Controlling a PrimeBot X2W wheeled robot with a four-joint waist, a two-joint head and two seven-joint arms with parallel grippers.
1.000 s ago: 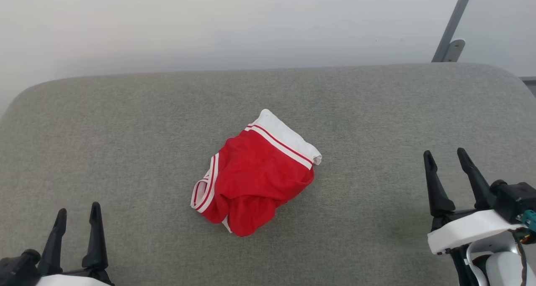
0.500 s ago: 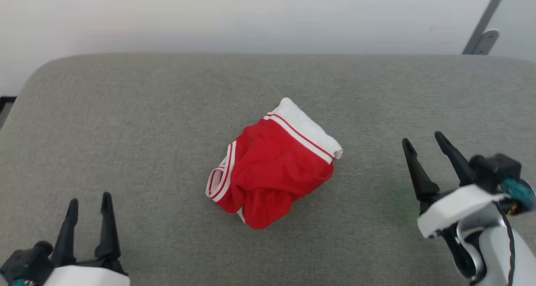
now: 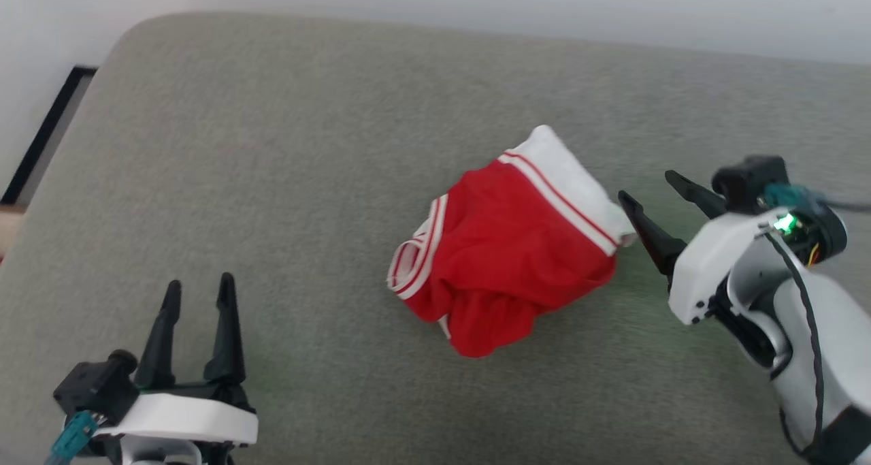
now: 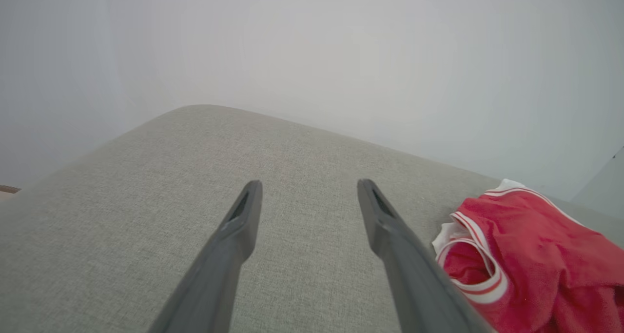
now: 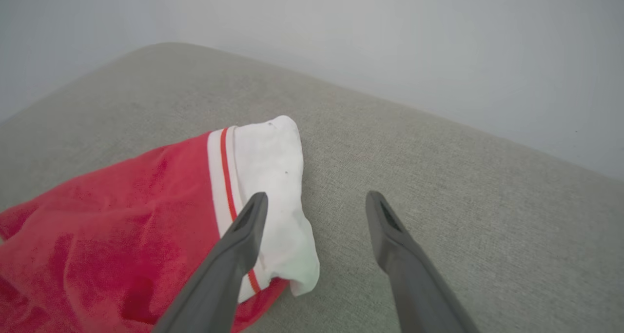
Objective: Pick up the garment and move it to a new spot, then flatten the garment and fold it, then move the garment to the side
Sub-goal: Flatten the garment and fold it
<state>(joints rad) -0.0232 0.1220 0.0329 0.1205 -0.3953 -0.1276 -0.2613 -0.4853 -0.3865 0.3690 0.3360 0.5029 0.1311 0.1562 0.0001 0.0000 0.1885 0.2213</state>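
The garment [image 3: 510, 247] lies crumpled in a red heap on the grey cushioned surface [image 3: 272, 145], a white sleeve with red stripes on its far right side. My right gripper [image 3: 646, 187] is open just right of that sleeve, fingers pointing toward it. In the right wrist view the white sleeve [image 5: 273, 177] lies under the left fingertip of the right gripper [image 5: 314, 204]. My left gripper [image 3: 197, 288] is open at the lower left, well apart from the garment. The left wrist view has the garment [image 4: 531, 255] to the right of the open left gripper [image 4: 307, 189].
The grey cushion's rounded far-left corner [image 3: 143, 29] meets a pale wall [image 3: 476, 2]. A dark strip [image 3: 41, 138] runs along the floor past the left edge. Bare cushion stretches left of and in front of the garment.
The head camera has swung, shifting the whole picture right and tilting it. My right gripper has moved in toward the garment's white sleeve. Both grippers stay open.
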